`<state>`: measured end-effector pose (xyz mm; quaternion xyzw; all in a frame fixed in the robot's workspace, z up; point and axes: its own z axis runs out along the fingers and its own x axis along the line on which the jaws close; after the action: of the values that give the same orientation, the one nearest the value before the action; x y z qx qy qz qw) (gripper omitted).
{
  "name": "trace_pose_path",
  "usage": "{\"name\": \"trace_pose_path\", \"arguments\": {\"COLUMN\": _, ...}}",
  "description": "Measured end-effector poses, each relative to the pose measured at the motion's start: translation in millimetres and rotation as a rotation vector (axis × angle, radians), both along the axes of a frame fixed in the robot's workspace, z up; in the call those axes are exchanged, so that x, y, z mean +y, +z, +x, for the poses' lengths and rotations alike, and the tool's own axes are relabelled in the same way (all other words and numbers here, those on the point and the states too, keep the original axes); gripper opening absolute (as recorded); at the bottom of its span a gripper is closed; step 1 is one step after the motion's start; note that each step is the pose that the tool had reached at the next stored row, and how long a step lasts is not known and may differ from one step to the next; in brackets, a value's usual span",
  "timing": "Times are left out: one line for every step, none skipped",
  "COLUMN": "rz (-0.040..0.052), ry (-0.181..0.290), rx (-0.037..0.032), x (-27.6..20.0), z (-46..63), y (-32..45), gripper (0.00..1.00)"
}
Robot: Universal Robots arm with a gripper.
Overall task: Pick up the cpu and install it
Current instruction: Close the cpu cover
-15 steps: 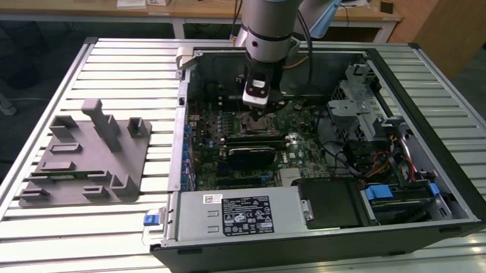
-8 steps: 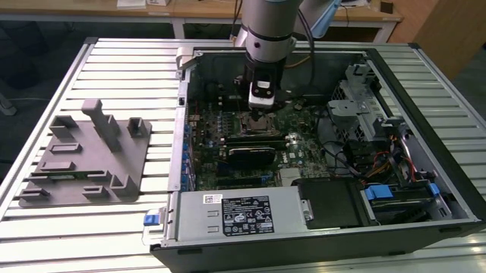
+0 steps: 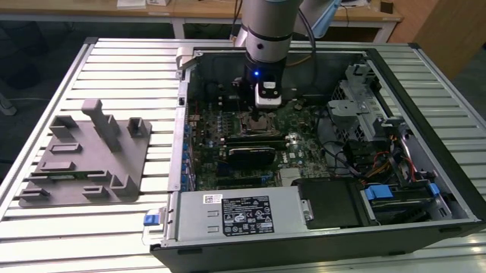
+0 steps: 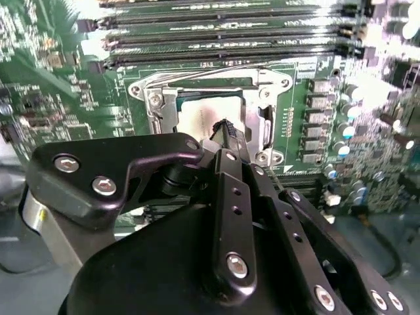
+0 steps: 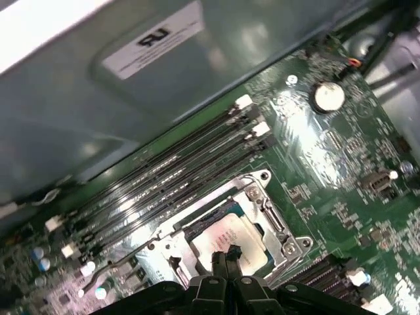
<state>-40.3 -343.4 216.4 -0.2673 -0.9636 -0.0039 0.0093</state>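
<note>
The cpu lies flat inside the metal socket frame on the motherboard. We see its silvery top in both wrist views; in the second wrist view the cpu is partly covered by the finger tips. We can't tell if it is fully seated, and the frame's latch state is hard to make out.

The gripper has its two black fingers pressed together at the tips. We see no gap between them and nothing is clamped there. The tips are right over the cpu top, but touching or just above, we can't tell.

In the exterior view the gripper hangs down inside the open computer case. Its body stands above and behind the socket, and that view shows us the chip's top at the finger tips. The arm is cut off by the picture's upper edge.

Memory slots run just beside the socket frame, their far ends blurred in glare. A coin battery sits further out on the board. The power supply fills the near corner of the case, and the case's near wall is cut off by the lower edge. A grey holder block rests on the slatted table, at the exterior view's left and well apart from the case.
</note>
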Motion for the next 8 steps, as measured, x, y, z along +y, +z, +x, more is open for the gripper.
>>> {"name": "trace_pose_path", "arguments": {"rz": -0.0001, "ry": 0.018, "rx": 0.0, "x": 0.0, "z": 0.0, "y": 0.0, "gripper": 0.11}}
{"name": "trace_pose_path", "arguments": {"rz": 0.0, "ry": 0.036, "rx": 0.0, "x": 0.0, "z": 0.0, "y": -0.1, "gripper": 0.11}}
{"name": "trace_pose_path", "arguments": {"rz": -0.0001, "ry": 0.054, "rx": 0.0001, "x": 0.0, "z": 0.0, "y": -0.1, "gripper": 0.11}}
{"name": "trace_pose_path", "arguments": {"rz": 0.0, "ry": 0.072, "rx": 0.0, "x": 0.0, "z": 0.0, "y": -0.2, "gripper": 0.11}}
{"name": "trace_pose_path", "arguments": {"rz": 0.0, "ry": 0.09, "rx": -0.0001, "x": 0.0, "z": 0.0, "y": -0.3, "gripper": 0.11}}
{"name": "trace_pose_path", "arguments": {"rz": 0.0, "ry": 0.108, "rx": 0.0, "x": 0.0, "z": 0.0, "y": -0.3, "gripper": 0.11}}
{"name": "trace_pose_path", "arguments": {"rz": 0.0, "ry": 0.128, "rx": 0.0, "x": 0.0, "z": 0.0, "y": -0.4, "gripper": 0.11}}
{"name": "trace_pose_path", "arguments": {"rz": 0.0, "ry": 0.146, "rx": 0.0, "x": 0.0, "z": 0.0, "y": -0.5, "gripper": 0.11}}
